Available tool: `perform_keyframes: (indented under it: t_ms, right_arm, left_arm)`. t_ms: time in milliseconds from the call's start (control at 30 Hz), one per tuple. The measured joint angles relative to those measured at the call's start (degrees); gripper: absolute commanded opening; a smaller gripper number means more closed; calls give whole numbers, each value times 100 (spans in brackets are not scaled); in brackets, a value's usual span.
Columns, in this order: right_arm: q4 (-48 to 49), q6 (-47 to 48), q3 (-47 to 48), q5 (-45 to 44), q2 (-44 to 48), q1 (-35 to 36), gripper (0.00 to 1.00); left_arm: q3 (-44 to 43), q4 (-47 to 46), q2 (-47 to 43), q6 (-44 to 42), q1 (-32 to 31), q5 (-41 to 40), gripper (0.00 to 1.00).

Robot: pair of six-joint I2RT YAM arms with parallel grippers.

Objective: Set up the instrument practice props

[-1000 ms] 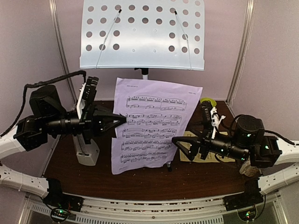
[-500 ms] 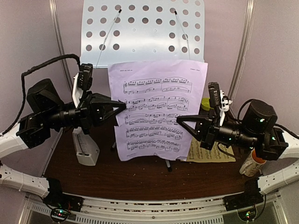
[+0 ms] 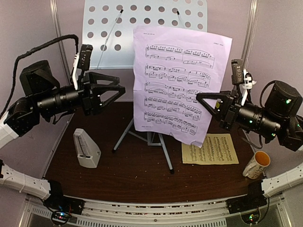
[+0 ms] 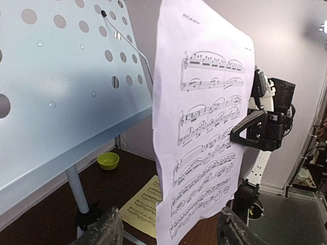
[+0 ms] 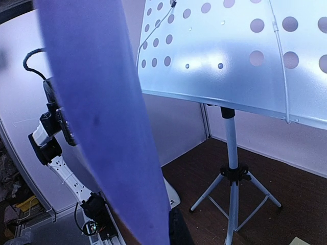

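The grey perforated music-stand desk [image 3: 144, 35] stands at the back on its silver tripod [image 3: 147, 138]. A lilac sheet-music page [image 3: 180, 80] hangs upright in front of the desk, right of its middle. My right gripper [image 3: 200, 97] is shut on the page's right edge. My left gripper [image 3: 122, 91] is open, just left of the page and apart from it. In the left wrist view the lilac page [image 4: 204, 132] hangs beyond my open fingers [image 4: 99, 232]. The pale yellow page [image 3: 210, 149] lies flat on the table. The light grey metronome [image 3: 86, 149] stands front left.
A mug with an orange inside [image 3: 257, 164] stands at the front right, close under the right arm. A small green bowl [image 4: 108, 161] sits at the back of the table. Pale walls close in on the back and both sides.
The right gripper shut on the lilac page and carried it up and right, in front of the desk. The left gripper opened and let the page go. Both arms rose.
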State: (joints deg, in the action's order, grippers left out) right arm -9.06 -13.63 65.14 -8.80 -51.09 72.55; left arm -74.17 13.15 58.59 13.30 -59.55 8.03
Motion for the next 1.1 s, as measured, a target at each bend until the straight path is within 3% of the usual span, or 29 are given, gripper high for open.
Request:
perform_keyframes:
  t_ms: [500,1100]
  right_arm:
    - [-1082,568,1237,-413,-297,0,0]
    - [-1397,927,1768,-562,-505,0,0]
  left_arm:
    - [-1519,1836,282,-1060,0,-1370,72]
    - [-1836,2258,245,-1386,0,-1735,80]
